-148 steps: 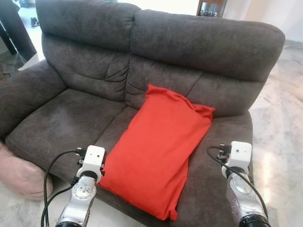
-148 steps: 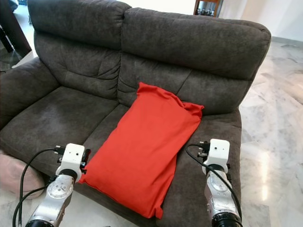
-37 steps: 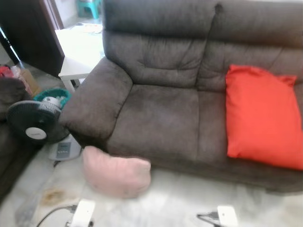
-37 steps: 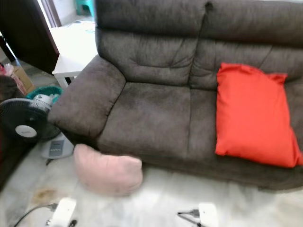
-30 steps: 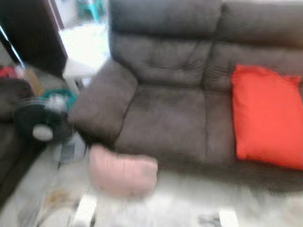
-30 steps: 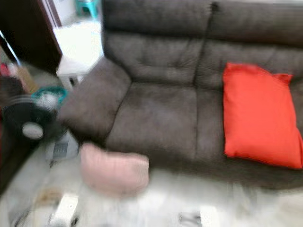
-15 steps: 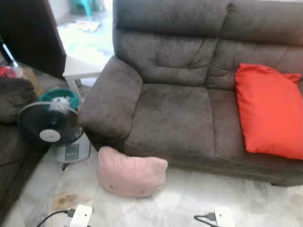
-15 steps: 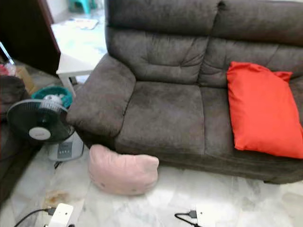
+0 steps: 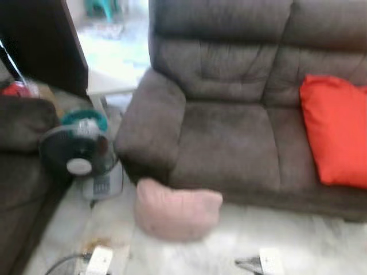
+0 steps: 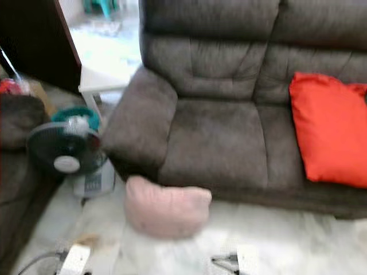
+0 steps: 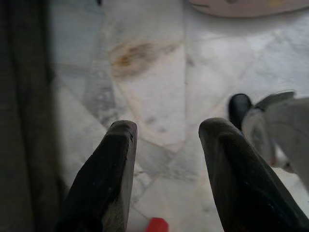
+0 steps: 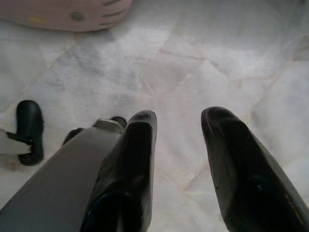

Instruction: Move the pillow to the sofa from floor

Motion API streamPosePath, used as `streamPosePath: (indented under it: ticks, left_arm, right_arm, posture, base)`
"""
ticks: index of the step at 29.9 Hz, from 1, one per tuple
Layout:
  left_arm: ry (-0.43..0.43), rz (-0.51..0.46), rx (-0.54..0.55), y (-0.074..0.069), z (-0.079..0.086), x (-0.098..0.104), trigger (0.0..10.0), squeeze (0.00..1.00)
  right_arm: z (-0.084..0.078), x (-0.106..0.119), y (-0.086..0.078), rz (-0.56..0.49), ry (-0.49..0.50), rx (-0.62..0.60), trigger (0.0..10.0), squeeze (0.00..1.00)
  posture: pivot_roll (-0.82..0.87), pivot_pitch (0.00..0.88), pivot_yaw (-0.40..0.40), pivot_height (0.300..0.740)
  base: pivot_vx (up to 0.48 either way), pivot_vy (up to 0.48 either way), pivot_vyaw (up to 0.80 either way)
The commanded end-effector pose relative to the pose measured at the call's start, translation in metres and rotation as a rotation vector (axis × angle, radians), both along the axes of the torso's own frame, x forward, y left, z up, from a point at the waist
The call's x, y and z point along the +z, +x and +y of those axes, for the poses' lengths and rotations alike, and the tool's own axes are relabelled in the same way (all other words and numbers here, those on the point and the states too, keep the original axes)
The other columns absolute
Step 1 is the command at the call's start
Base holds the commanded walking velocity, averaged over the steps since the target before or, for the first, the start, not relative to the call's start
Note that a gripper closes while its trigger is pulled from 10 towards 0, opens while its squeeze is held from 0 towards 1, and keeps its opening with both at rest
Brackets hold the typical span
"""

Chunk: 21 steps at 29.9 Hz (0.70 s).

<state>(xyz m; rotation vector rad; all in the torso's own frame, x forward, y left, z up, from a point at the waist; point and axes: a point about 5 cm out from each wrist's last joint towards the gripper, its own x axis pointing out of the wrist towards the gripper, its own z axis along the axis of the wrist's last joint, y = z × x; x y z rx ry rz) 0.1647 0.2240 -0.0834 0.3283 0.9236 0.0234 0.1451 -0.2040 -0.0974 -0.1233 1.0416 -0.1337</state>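
A pink pillow (image 9: 178, 207) lies on the marble floor against the front of the dark grey sofa (image 9: 223, 137), below its left seat. A red pillow (image 9: 335, 134) rests on the sofa's right seat. Both arms hang low before me, their white wrist blocks at the bottom edge, the left (image 9: 98, 260) and the right (image 9: 269, 260). My left gripper (image 11: 166, 133) is open over bare floor, with the pink pillow's edge (image 11: 241, 6) ahead of it. My right gripper (image 12: 178, 118) is also open and empty, the pink pillow (image 12: 63, 12) ahead of it too.
A standing fan (image 9: 80, 157) sits on the floor left of the sofa's armrest. Behind it is a white low table (image 9: 112, 83). Another dark seat (image 9: 17, 172) fills the left edge. Pale marble floor (image 10: 298, 229) stretches before the sofa.
The camera has shifted, so the sofa, fan and pink pillow sit further right and slightly lower in the picture, now blurred. Five seconds ago I faced the red pillow up close.
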Motion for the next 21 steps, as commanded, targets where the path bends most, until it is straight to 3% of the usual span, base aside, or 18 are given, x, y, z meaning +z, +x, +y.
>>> streamPosePath:
  ticks: [1,21]
  left_arm:
    - [-0.013,0.016,0.003,-0.0034,-0.0052,-0.0028,10.0,0.00]
    - [-0.057,0.022,0.033,-0.0064,-0.0079,-0.0048,10.0,0.00]
  right_arm:
    - [-0.0067,-0.0028,-0.0105,0.031,-0.009,-0.016,10.0,0.00]
    - [-0.0062,-0.0030,-0.0111,0.033,-0.003,-0.001,10.0,0.00]
  posture:
    - [0.14,0.071,-0.014,0.740]
    - [0.14,0.080,-0.015,0.740]
  base:
    - [0.000,0.000,0.00]
    - [0.000,0.000,0.00]
